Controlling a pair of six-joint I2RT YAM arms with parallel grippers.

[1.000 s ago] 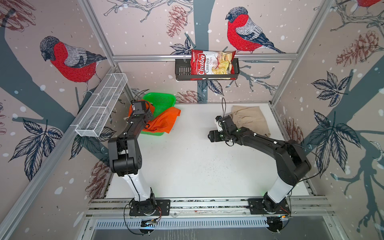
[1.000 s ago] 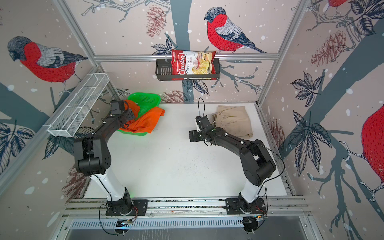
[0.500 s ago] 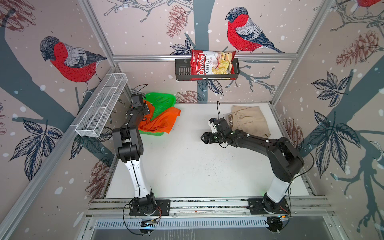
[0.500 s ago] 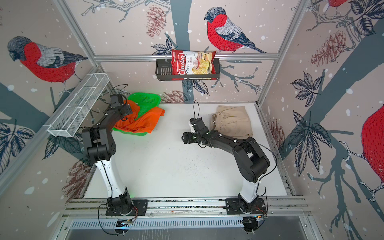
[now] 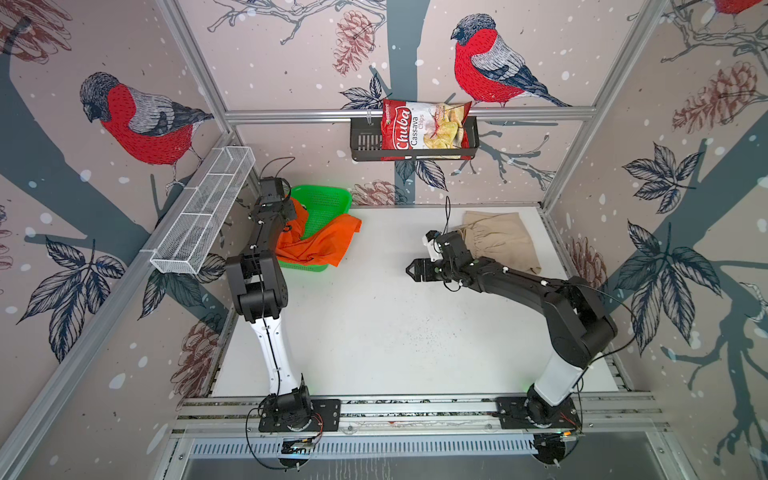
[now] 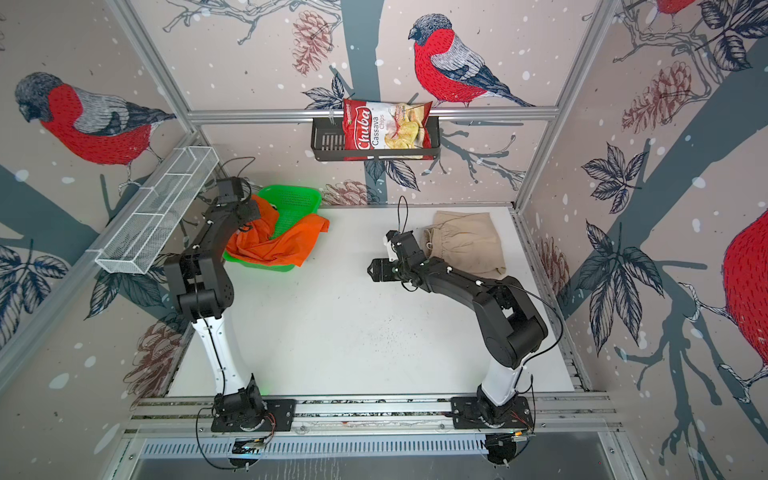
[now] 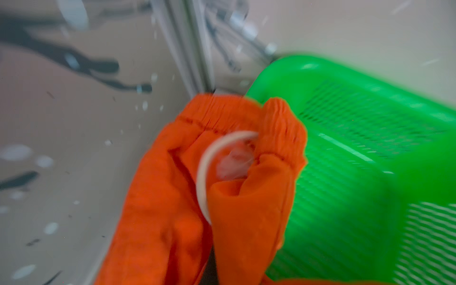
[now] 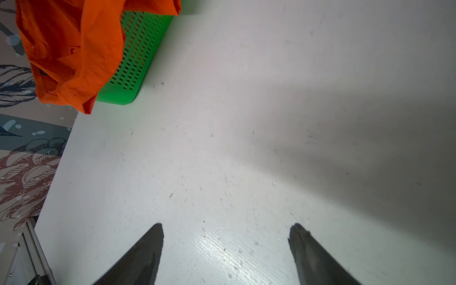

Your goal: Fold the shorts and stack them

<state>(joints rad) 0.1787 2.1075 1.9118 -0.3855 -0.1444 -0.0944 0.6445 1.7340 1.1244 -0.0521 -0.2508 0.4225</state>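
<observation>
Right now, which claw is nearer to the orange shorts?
Left. The left claw is shut on the orange shorts at the green mesh basket; the right claw hangs open over bare table, well apart from them.

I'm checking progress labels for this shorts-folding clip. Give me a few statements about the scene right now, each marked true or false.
1. The orange shorts drape over the rim of the green basket. True.
2. The beige shorts lie in the basket. False: they lie on the table, at its far right.
3. The right end effector is open and empty above bare table. True.
4. The left end effector is open above bare table. False: it is shut on the orange shorts at the basket.
5. The two pairs are stacked. False: they lie well apart.
</observation>
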